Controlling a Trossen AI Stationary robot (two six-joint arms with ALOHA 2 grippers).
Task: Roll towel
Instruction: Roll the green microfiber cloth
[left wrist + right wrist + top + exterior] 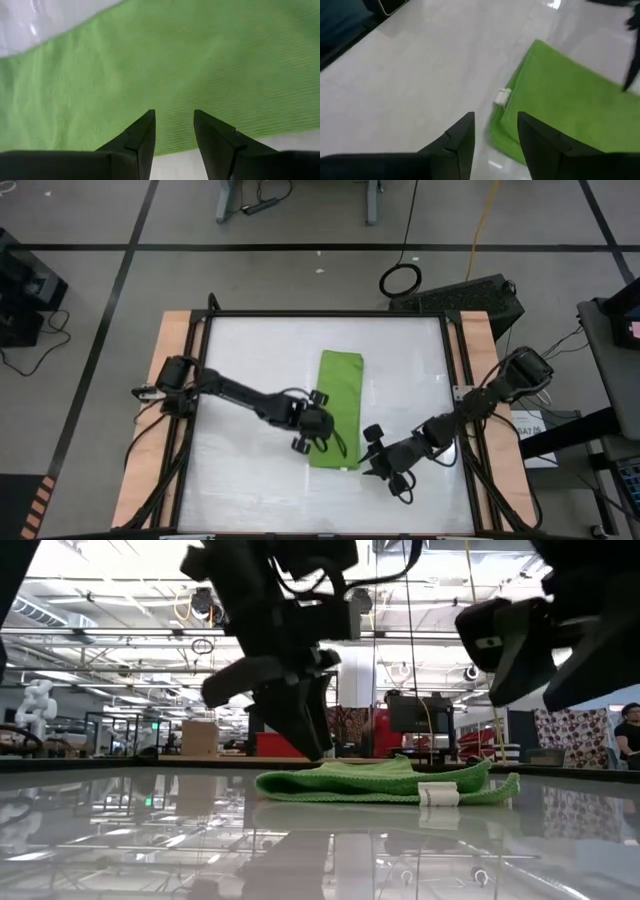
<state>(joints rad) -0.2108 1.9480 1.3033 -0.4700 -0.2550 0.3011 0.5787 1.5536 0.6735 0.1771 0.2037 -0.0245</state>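
Note:
The lime-green towel (338, 408) lies flat on the white table as a long narrow folded strip running from far to near, with a small white tag (502, 96) at its near end. My left gripper (303, 438) is open and points down over the towel's left edge near the near end; in the left wrist view its fingers (172, 135) stand above the green cloth (190, 65). My right gripper (374, 454) is open and empty, just right of the towel's near right corner (506, 142), clear of it. The towel also shows in the low view (390, 783).
The white table top (250, 350) has a dark frame and wooden side rails (170, 380). Bare table lies to the left, right and far side of the towel. Cables and a black case lie on the floor beyond the far edge.

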